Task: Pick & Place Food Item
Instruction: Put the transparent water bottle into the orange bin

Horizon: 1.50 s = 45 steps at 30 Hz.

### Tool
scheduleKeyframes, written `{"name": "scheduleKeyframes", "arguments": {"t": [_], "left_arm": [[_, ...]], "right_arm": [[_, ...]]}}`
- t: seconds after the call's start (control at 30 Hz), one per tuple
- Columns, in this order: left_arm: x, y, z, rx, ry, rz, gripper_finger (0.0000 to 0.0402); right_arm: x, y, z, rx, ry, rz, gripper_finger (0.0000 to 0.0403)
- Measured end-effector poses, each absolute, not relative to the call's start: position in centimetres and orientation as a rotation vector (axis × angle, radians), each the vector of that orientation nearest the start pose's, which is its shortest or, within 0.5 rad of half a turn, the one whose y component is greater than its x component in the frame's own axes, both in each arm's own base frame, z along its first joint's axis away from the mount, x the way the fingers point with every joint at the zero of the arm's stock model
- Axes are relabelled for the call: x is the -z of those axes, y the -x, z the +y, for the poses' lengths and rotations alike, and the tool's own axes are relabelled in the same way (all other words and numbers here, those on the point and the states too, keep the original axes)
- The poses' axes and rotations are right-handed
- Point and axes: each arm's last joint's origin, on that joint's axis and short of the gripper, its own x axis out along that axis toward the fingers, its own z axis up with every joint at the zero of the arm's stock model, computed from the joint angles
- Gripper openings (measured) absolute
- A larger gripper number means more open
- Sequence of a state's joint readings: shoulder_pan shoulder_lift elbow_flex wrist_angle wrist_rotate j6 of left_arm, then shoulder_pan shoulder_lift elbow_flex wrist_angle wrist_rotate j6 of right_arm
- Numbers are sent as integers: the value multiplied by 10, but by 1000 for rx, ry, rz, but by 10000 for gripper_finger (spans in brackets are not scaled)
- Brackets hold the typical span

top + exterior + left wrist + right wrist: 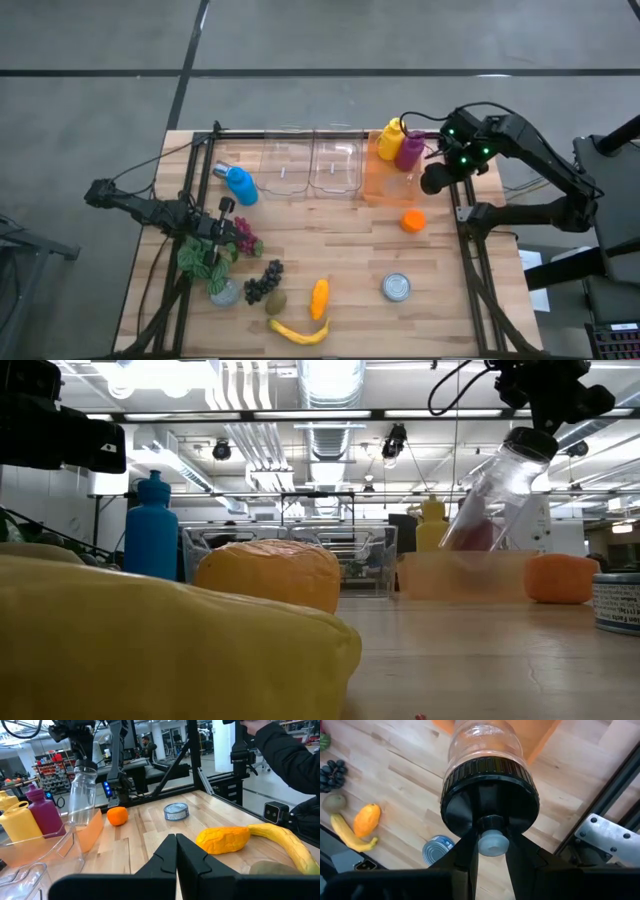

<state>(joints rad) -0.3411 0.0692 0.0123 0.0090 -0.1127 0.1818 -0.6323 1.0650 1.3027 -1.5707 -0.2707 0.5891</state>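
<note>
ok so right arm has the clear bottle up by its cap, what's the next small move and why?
Probably move it further left and bring it upright before lowering it. The right tool grips the clear bottle by its cap, and it hangs tilted above the orange bin, beside the yellow bottle and purple bottle. The left tool is shut and idle.

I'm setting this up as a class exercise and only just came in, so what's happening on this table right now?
The right gripper is shut on the cap end of a clear bottle, holding it tilted above the orange bin at the back of the table. The left gripper is shut and empty, waiting low over the table's left side. The orange, can, banana and grapes lie on the table.
</note>
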Motion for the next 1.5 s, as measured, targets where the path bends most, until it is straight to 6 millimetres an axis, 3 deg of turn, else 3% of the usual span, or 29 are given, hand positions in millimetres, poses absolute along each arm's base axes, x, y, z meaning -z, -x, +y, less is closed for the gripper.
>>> {"name": "scheduleKeyframes", "arguments": {"t": [0.33, 0.6, 0.9, 1.5], "left_arm": [[-163, -96, -31, 232, -192, 26, 1], [-163, -96, -31, 232, -192, 26, 1], [-163, -96, -31, 232, -192, 26, 1], [-163, -96, -31, 231, -192, 26, 1]], "right_arm": [[-358, -115, -75, 663, -1080, 1108, 69], [-346, -138, -91, 636, -1076, 1218, 68], [-358, -167, -112, 597, -1039, 1226, 68], [-355, -211, -144, 543, -990, 1285, 68]]}}
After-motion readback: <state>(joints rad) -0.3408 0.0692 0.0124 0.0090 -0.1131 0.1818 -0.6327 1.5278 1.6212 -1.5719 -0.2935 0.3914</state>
